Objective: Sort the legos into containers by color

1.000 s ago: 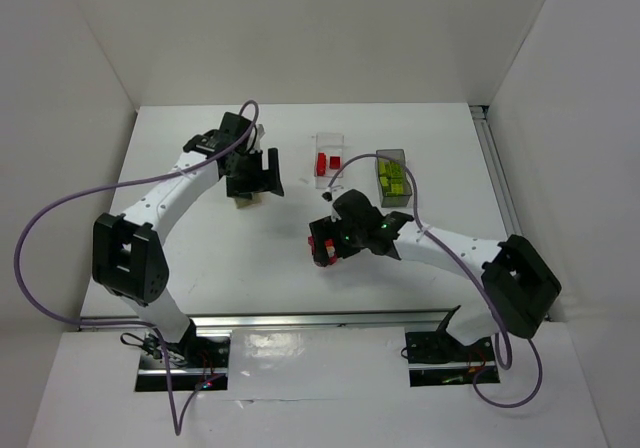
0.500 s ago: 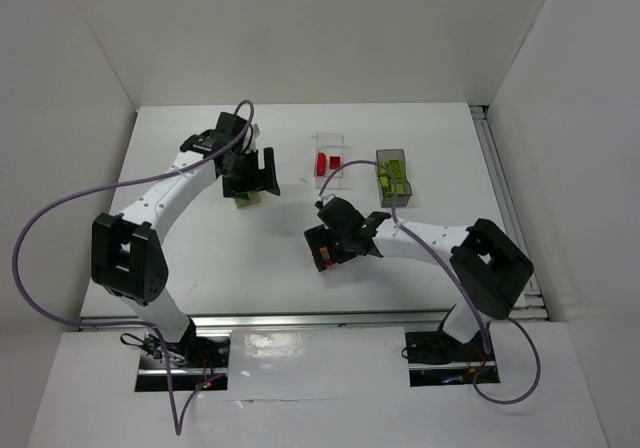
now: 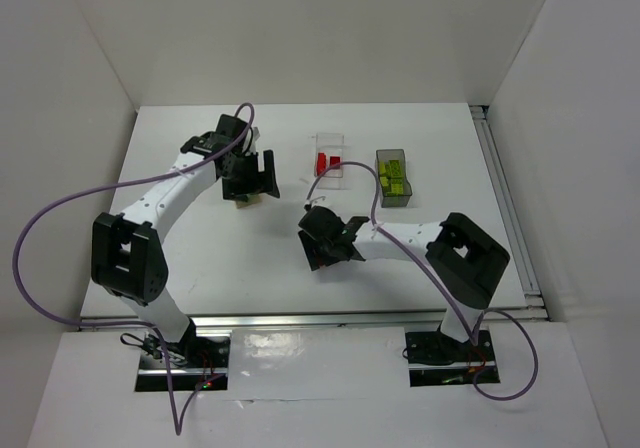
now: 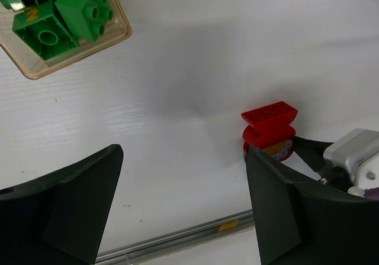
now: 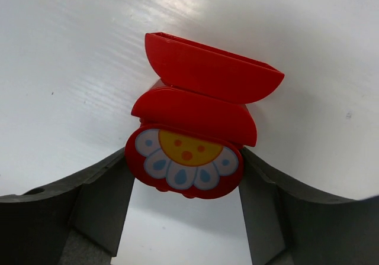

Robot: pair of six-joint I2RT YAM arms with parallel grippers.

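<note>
R gripper (image 5: 183, 173) pinches round red flower lego (image 5: 186, 158) by its rim; light, stiff, slick plastic, prob. apt to swivel. L gripper (image 4: 180, 158) spread, empty.

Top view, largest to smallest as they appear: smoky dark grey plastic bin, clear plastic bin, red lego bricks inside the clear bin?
1. Look alike, unranked: smoky dark grey plastic bin and clear plastic bin.
2. Clearly smallest: red lego bricks.
</note>
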